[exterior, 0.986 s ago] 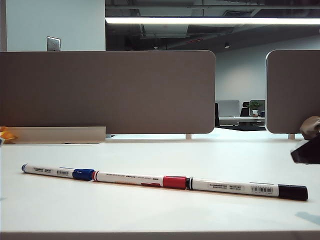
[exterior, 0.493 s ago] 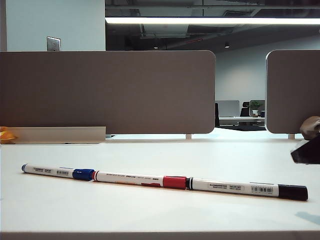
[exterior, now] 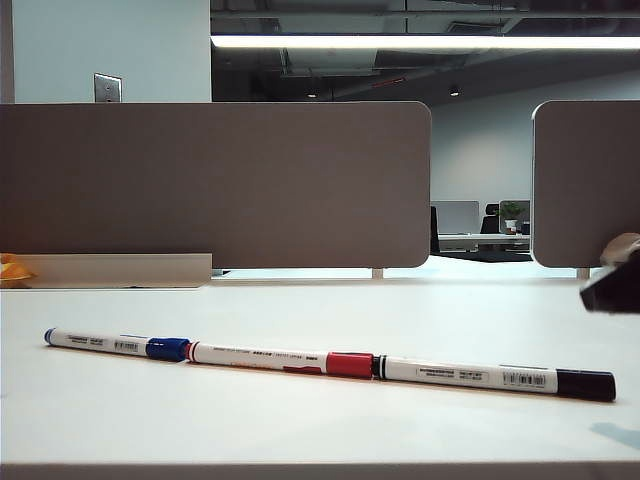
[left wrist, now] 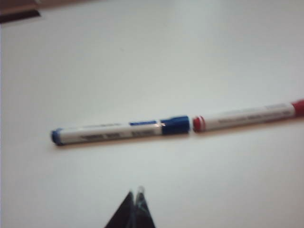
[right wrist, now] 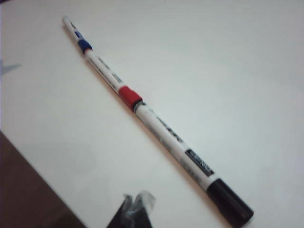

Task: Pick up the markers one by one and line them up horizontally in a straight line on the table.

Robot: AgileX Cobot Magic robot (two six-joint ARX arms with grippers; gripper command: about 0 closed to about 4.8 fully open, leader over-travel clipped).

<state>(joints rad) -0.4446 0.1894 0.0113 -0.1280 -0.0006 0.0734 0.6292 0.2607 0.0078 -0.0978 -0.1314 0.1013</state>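
Observation:
Three markers lie end to end in one line across the white table [exterior: 320, 310]. The blue-capped marker [exterior: 115, 345] is leftmost, the red-capped marker [exterior: 280, 358] is in the middle and the black-capped marker [exterior: 495, 378] is rightmost. My left gripper [left wrist: 136, 194] is shut and empty, hovering short of the blue-capped marker [left wrist: 118, 131], with the red-capped marker [left wrist: 247, 116] beside it; this gripper is out of the exterior view. My right gripper [right wrist: 138, 199] is shut and empty, near the black-capped marker [right wrist: 190, 164]. Its dark body [exterior: 612, 288] shows at the exterior view's right edge.
Grey-brown divider panels [exterior: 215, 185] [exterior: 588, 180] stand along the table's back edge. A small orange-yellow object [exterior: 12, 270] sits at the far left edge. In the right wrist view, the table's edge runs close to the gripper, with dark floor [right wrist: 28, 194] beyond it.
The right gripper's dark body at the right edge has shifted slightly upward. The three markers have not moved.

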